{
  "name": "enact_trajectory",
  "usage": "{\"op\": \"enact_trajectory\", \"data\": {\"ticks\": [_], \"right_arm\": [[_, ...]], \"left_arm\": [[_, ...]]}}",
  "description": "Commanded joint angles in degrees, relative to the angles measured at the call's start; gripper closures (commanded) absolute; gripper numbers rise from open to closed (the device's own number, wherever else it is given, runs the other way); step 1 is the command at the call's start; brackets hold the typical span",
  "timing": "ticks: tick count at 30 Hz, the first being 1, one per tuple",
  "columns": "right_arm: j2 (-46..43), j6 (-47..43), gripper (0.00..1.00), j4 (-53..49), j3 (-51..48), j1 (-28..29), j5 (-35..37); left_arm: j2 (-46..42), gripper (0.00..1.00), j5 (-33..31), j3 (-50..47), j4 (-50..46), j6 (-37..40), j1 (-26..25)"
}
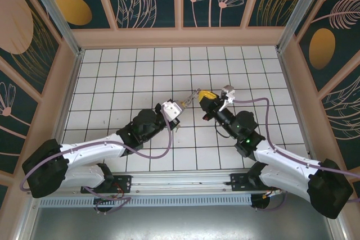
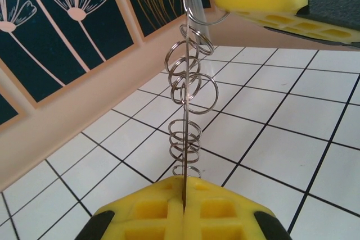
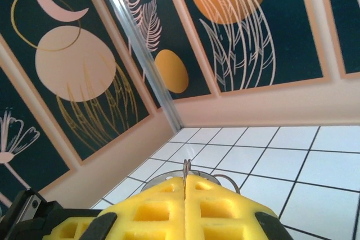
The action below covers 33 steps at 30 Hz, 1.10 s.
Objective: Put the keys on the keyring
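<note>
Left gripper (image 2: 184, 195) is clenched. Its yellow pads are pressed together on the thin edge of the keyring (image 2: 184, 133), which rises out of the seam between them almost edge-on to the wrist camera. That pinch at the near end seems meant to keep the loop stiff and off the table (image 2: 292, 155), so its length hangs free in the air with nothing pressing on it. A string of small silvery rings (image 2: 194, 91) is threaded along it, bunched in two clusters with a short gap between them.

Further out, the right gripper (image 3: 185, 186) meets the loop from the opposite side. Its pads are also squeezed shut, with a sliver of metal standing in the seam and curved wire showing on either side. This is judged to be the far end of the keyring, though whether it grips the loop itself or its topmost ring cannot be told. Seen from above, the two arms face each other over the middle of the tiles with the loop spanning the gap. Holding both ends would steady it for threading. No keys can be seen.
</note>
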Motion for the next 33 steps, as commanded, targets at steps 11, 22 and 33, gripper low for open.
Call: {"op": "enact_trajectory", "data": {"ticks": [11, 22, 33], "right_arm": [[4.5, 6.2, 1.00, 3.1, 1.8, -2.3, -11.2], [5.1, 5.8, 1.00, -0.1, 4.1, -3.5, -14.4], [5.1, 5.4, 1.00, -3.7, 6.2, -4.8, -18.7]], "left_arm": [[-3.2, 1.00, -8.2, -1.6, 3.1, 4.5, -1.8], [-4.1, 1.00, -10.9, -2.0, 3.5, 7.1, -2.8], [-4.7, 1.00, -12.2, -0.7, -1.7, 10.9, -2.9]]}}
